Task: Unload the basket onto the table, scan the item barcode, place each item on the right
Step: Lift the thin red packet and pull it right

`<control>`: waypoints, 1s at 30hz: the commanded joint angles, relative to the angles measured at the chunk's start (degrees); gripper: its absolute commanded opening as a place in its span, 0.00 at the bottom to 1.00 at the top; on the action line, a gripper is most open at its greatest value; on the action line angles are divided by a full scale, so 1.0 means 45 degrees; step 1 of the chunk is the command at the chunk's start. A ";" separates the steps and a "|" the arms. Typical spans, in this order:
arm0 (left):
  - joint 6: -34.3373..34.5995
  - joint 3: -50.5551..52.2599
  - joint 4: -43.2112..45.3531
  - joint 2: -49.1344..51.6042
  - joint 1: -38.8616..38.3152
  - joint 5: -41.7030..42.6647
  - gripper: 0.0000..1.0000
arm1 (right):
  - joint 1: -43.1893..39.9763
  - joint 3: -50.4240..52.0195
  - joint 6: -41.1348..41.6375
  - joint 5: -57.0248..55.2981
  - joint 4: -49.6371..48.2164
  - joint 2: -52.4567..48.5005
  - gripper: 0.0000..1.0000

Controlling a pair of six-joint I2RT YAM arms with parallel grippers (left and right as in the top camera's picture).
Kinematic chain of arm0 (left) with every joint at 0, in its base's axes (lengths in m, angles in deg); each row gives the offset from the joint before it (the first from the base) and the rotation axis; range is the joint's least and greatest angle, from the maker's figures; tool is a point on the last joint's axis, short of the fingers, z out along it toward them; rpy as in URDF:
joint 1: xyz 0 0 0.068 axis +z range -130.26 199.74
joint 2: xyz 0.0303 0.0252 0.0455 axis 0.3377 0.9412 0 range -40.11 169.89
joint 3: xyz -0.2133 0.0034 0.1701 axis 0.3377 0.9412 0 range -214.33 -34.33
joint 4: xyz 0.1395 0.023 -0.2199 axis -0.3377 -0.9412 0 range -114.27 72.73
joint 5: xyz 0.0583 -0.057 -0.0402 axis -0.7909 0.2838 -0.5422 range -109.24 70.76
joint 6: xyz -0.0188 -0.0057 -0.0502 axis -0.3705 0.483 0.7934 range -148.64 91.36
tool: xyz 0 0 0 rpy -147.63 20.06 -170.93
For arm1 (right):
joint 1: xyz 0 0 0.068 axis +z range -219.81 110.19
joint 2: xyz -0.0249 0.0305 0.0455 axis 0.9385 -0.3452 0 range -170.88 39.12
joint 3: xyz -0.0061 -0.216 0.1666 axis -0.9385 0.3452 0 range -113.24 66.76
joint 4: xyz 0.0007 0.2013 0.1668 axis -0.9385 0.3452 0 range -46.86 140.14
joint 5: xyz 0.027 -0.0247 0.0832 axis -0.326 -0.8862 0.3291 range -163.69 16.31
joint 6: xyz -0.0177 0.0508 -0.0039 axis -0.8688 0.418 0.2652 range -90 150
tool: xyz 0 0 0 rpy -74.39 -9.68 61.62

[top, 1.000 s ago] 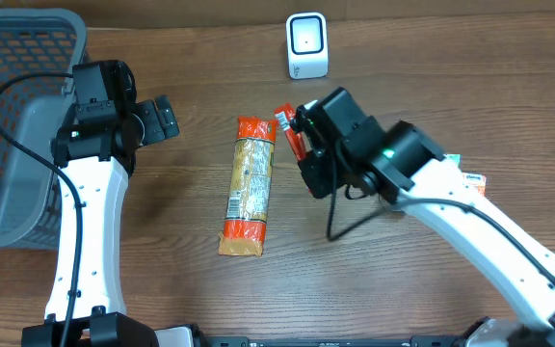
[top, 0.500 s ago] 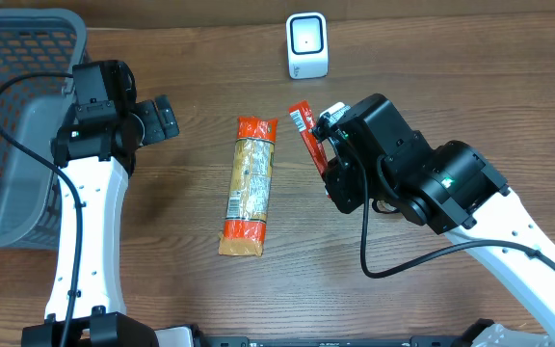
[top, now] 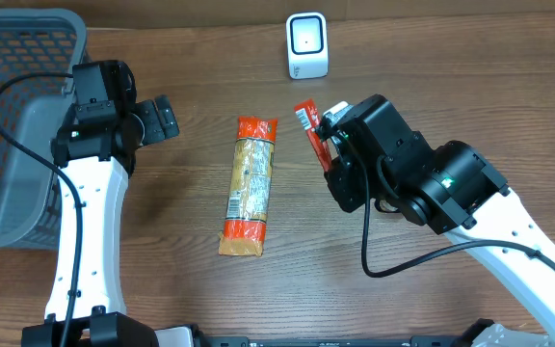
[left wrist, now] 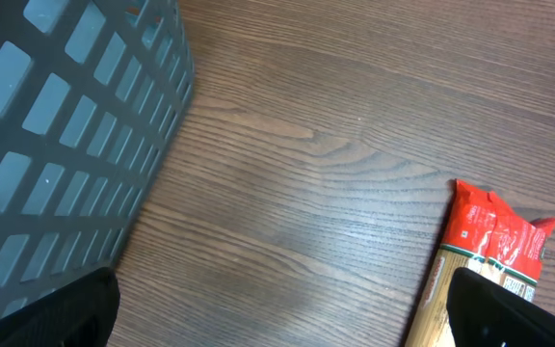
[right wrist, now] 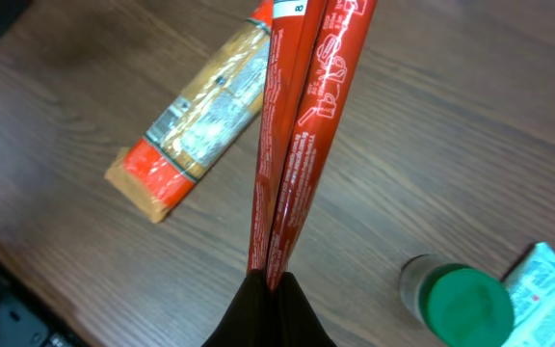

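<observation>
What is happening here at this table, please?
The right tool is shut on a slim red packet and holds it up above the table, a little short of the white scanner at the far edge. The left tool is open and empty, and it hangs beside the grey basket. A long package with orange ends lies flat on the table between the two arms. It looks like no scan has happened yet.

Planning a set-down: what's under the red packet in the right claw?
Only bare wood table shows below the red packet; the pasta pack lies off to one side. The strip directly behind it is covered.
</observation>
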 commanded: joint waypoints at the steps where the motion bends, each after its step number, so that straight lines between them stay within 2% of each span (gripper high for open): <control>1: -0.0238 -0.0126 0.0053 0.0092 0.0039 -0.0063 1.00 | -0.0049 0.0015 -0.0092 -0.0525 -0.0209 0.0204 0.04; 30: -0.0238 -0.0126 0.0053 0.0092 0.0039 -0.0063 1.00 | -0.0053 0.0015 -0.0097 -0.0529 -0.0097 -0.0350 0.04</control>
